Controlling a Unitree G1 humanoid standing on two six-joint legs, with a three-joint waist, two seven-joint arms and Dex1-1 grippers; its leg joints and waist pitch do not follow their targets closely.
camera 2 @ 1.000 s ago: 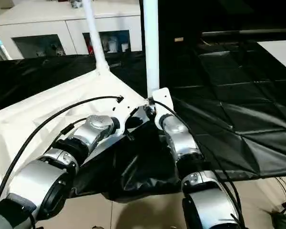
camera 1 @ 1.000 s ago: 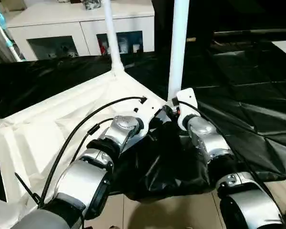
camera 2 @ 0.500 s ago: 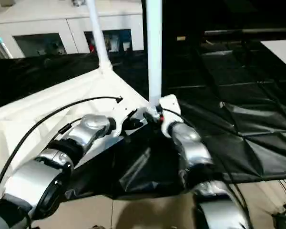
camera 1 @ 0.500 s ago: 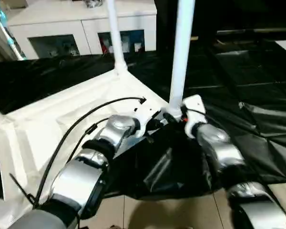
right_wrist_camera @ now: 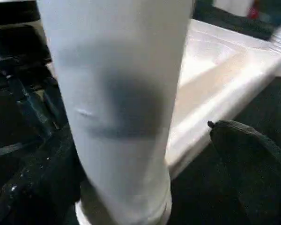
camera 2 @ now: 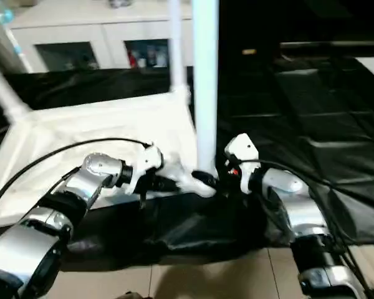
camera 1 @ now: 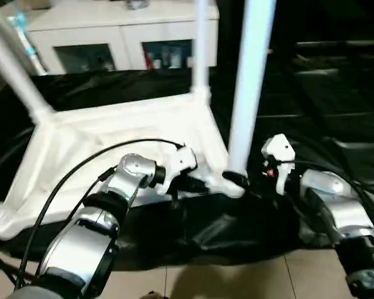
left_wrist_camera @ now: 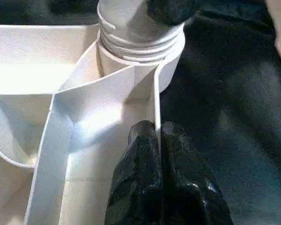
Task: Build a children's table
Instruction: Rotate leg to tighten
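Head views: an upside-down white table top (camera 1: 106,134) is lying on a desk (camera 1: 336,93) draped in black sheeting. Three legs are standing up from its corners: a near leg (camera 1: 249,87), a far leg (camera 1: 201,47) and a left leg (camera 1: 15,78). A white cabinet (camera 1: 121,34) is standing behind. The left hand (camera 1: 190,182) is reaching along the top's near rim towards the near leg's socket (camera 1: 232,184). The right hand (camera 1: 268,171) is sitting just beside that leg's base, on its right.

Left wrist view: the left hand's fingers (left_wrist_camera: 145,154) are pressing together with one thin rib of the top (left_wrist_camera: 61,112) running into the seam between their tips. Just beyond them the near leg's ridged foot (left_wrist_camera: 131,33) is sitting in the socket.

Right wrist view: the right hand's fingers (right_wrist_camera: 246,150) are spreading wide around the near leg (right_wrist_camera: 117,93), one on each side, and I cannot tell whether either is touching it.

The plastic looks light, stiff and smooth, so likely slippery and easy to topple. The leg is probably best gripped low, near the socket, while the top is steadied by its rim.
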